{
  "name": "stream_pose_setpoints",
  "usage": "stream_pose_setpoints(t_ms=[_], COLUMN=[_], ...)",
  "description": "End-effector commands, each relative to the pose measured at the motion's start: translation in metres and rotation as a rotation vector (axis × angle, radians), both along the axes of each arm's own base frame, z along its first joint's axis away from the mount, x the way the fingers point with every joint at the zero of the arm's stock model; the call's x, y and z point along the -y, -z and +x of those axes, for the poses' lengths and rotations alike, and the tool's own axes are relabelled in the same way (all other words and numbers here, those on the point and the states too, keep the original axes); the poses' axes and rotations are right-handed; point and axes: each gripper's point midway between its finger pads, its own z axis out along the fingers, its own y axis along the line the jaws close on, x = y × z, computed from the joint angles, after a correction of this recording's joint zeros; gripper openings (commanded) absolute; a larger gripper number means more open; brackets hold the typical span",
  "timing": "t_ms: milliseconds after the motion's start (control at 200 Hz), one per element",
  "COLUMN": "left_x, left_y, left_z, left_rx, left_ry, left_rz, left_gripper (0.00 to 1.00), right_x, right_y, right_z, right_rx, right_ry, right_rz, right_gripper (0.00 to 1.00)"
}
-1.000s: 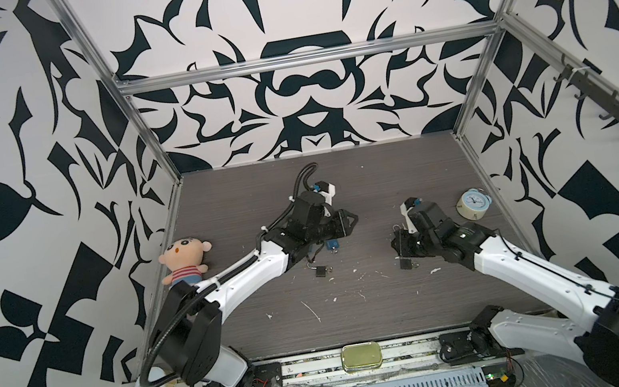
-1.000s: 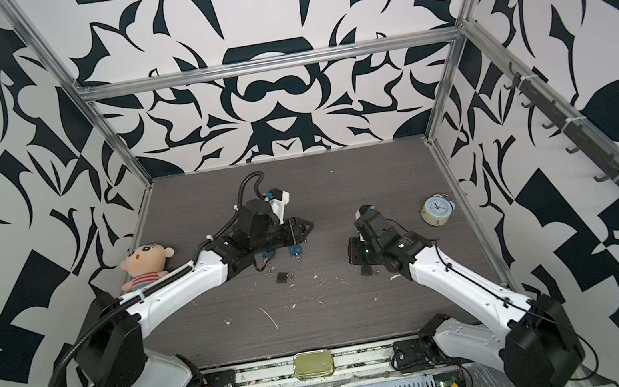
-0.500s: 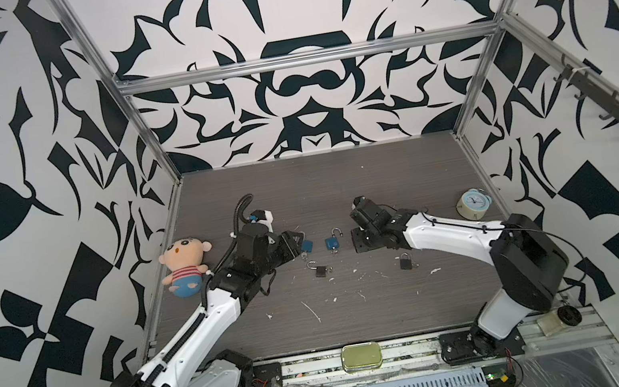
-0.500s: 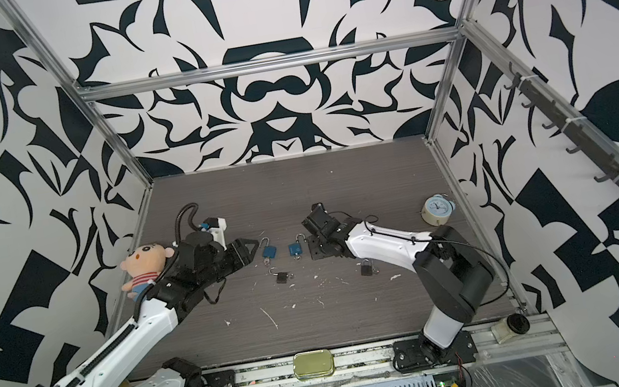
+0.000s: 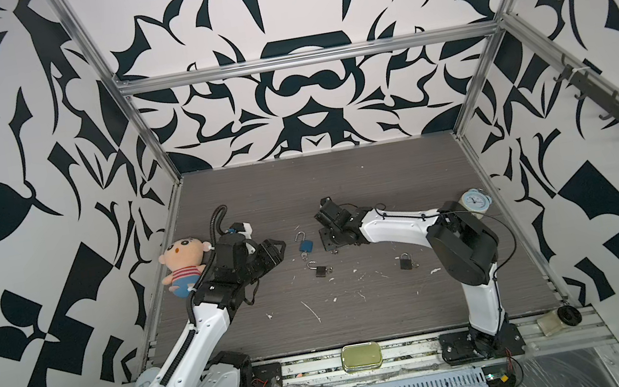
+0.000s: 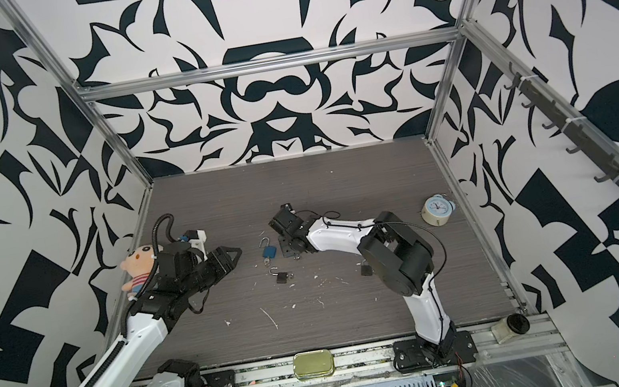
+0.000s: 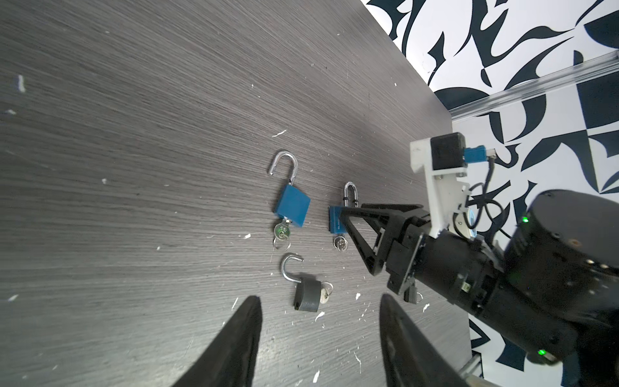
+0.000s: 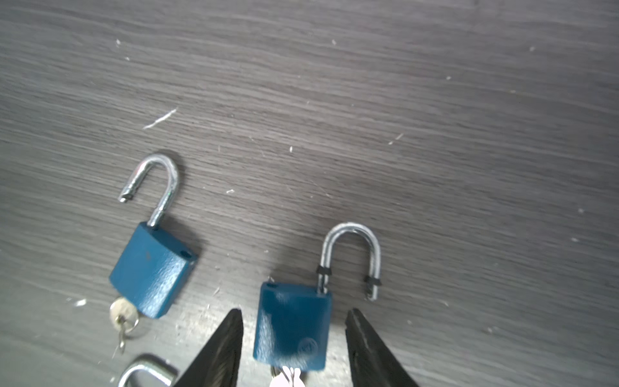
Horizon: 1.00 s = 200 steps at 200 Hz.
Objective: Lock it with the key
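Note:
Two blue padlocks lie side by side, both with raised shackles. One blue padlock (image 8: 152,268) (image 5: 306,246) (image 6: 270,252) has a key (image 8: 122,315) in its base. The other blue padlock (image 8: 293,325) (image 7: 335,219) lies between the fingers of my open right gripper (image 8: 294,311) (image 5: 327,242), with a gap on each side; its key (image 8: 288,378) sticks out below. My left gripper (image 7: 319,299) (image 5: 281,251) is open and empty, left of the locks. A dark padlock (image 7: 306,295) (image 5: 322,270) with an open shackle and key lies just ahead of it.
A closed dark padlock (image 5: 406,261) lies near the right arm's elbow. A plush doll (image 5: 184,265) sits by the left wall, an alarm clock (image 5: 476,201) at the right wall, a metal tin (image 5: 361,357) on the front rail. White scraps dot the table (image 5: 360,312).
The left arm has drawn back to the left, away from the blue padlocks. The right arm has swung left to the second blue padlock. Both grippers have opened wider.

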Motion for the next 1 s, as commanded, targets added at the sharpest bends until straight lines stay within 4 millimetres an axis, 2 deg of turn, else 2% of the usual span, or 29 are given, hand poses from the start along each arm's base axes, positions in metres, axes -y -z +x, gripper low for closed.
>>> stream_pose_setpoints(t_ms=[0,500,645,680,765,910,995], left_x=[0.002,0.001,-0.001,-0.001,-0.002,-0.003,-0.004], left_y=[0.008,0.016,0.016,0.017,0.016,0.014,0.011], left_z=[-0.01,-0.002,-0.003,-0.004,-0.004,-0.004,-0.004], left_rx=[-0.035,-0.057,-0.055,-0.057,-0.056,-0.054,-0.065], left_ry=[0.037,0.049,0.046,0.045,0.046,0.057,0.073], left_rz=[-0.015,-0.031,-0.031,-0.032,-0.032,-0.007,0.006], left_gripper=[0.59,0.59,0.59,0.59,0.59,0.58,0.57], right_x=[0.002,0.0,0.001,0.002,0.003,0.003,0.001], right_y=[-0.017,0.008,0.013,0.014,0.014,0.003,-0.01], right_z=[0.011,-0.002,-0.006,-0.006,-0.008,-0.011,-0.014], right_rx=[0.056,-0.007,-0.024,-0.027,-0.032,-0.01,0.013], right_ry=[0.04,0.043,0.04,0.042,0.043,0.026,-0.008], right_rz=[-0.037,-0.109,-0.119,-0.121,-0.119,-0.093,-0.078], right_gripper=[0.53,0.52,0.48,0.43,0.23,0.0,0.0])
